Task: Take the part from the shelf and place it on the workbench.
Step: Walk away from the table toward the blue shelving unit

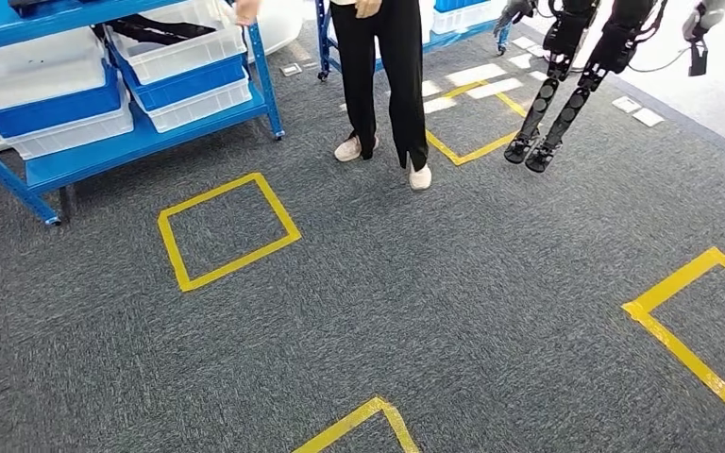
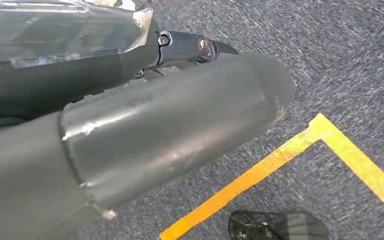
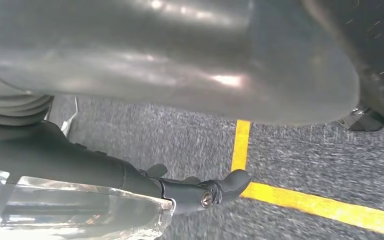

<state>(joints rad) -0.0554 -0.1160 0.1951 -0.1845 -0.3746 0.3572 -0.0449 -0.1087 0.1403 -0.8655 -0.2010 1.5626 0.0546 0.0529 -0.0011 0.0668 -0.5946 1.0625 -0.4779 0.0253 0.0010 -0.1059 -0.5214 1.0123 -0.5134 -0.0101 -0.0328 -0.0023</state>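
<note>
Standing at the far left, a blue shelf (image 1: 142, 142) carries white and blue bins (image 1: 179, 57) on its tiers, and a person (image 1: 382, 75) in black trousers waits just to its right with one hand on the shelf's corner. Yellow tape squares (image 1: 227, 231) mark the grey carpet (image 1: 434, 311), and another robot's legs (image 1: 557, 94) hang at the far right. Both wrist views look down at carpet and tape. The left robot hand (image 2: 170, 120) and the right robot hand (image 3: 195, 60) each show a thick thumb and one dark finger, so I cannot tell whether either is spread or curled. Which bin holds the part cannot be told.
</note>
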